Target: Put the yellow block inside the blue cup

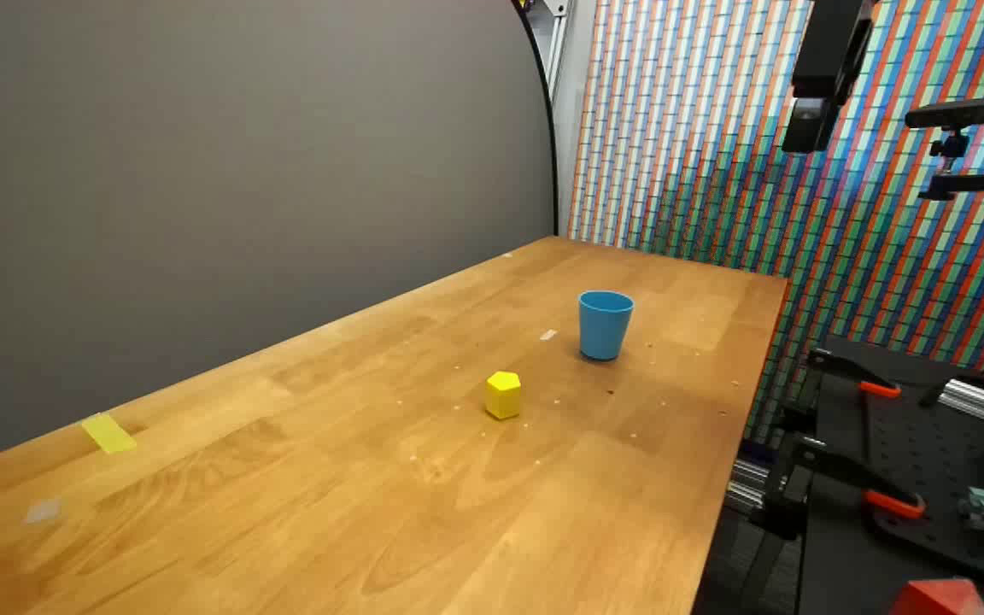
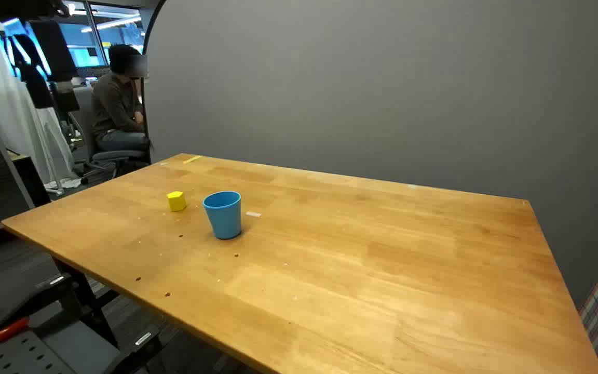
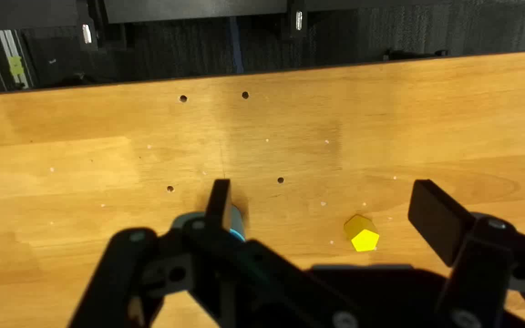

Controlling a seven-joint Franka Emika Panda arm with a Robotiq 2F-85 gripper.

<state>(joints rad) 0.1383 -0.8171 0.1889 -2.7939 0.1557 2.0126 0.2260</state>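
Note:
The yellow block (image 1: 503, 395) stands upright on the wooden table; its top is five-sided. It also shows in an exterior view (image 2: 176, 201) and in the wrist view (image 3: 365, 240), between the fingers' lines of sight. The blue cup (image 1: 604, 326) stands upright, mouth up, a short way from the block. It also shows in an exterior view (image 2: 223, 215). In the wrist view the cup (image 3: 237, 221) is mostly hidden behind a finger. My gripper (image 3: 322, 205) is open and empty, high above the table. Its fingers show at the top of both exterior views (image 1: 810, 132) (image 2: 52, 98).
The wooden table (image 1: 287, 504) carries a flat yellow tape strip (image 1: 109, 433) near its far edge. Clamps with orange-red handles (image 1: 893, 502) sit on a black side table along the table's edge. A grey backdrop (image 2: 356, 93) stands behind. A person (image 2: 120, 104) sits beyond the table.

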